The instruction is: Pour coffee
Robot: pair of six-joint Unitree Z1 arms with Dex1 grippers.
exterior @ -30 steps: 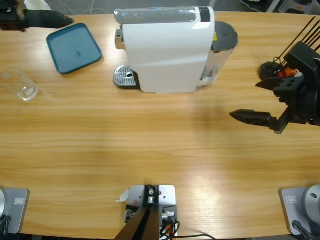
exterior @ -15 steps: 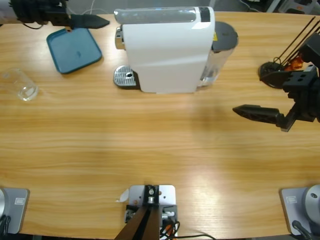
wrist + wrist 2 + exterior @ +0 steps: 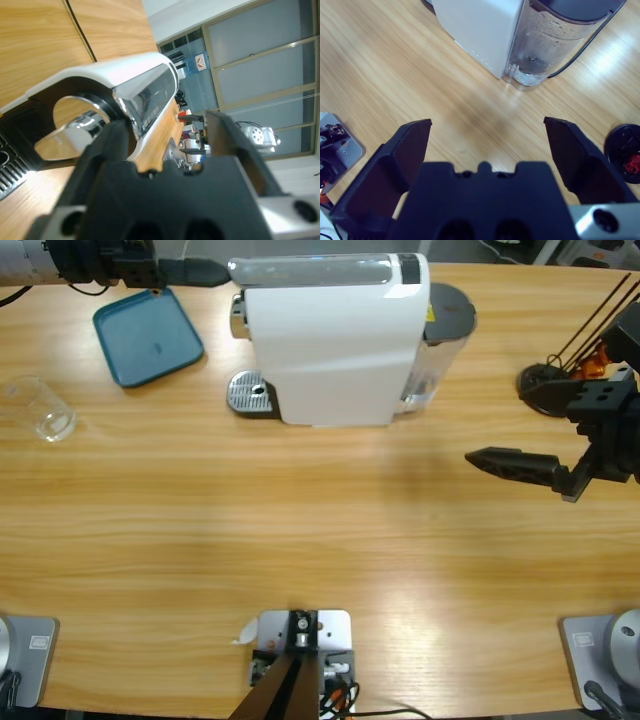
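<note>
The white coffee machine (image 3: pixel 330 340) stands at the back middle of the table, with a silver lid lever (image 3: pixel 310 270) on top and a drip grate (image 3: pixel 250 393) at its left. My left gripper (image 3: pixel 205 273) (image 3: pixel 165 135) is open at the lever's left end, and the lever's silver tip (image 3: pixel 145 95) lies between the jaws. A small clear glass (image 3: pixel 40 408) stands at the far left; no coffee is in it. Right of the machine, my right gripper (image 3: pixel 525 430) (image 3: pixel 487 135) hangs wide open over bare wood, holding nothing.
A teal tray (image 3: pixel 148 335) lies left of the machine. The clear water tank (image 3: pixel 440 340) (image 3: pixel 555 45) sits at the machine's right end. A black capsule holder (image 3: pixel 545 380) (image 3: pixel 625 145) with an orange capsule and thin black rods stands at the right edge.
My left arm has slid right along the table's back edge, from the far corner to the machine's lever. The right gripper rose slightly and then held still.
</note>
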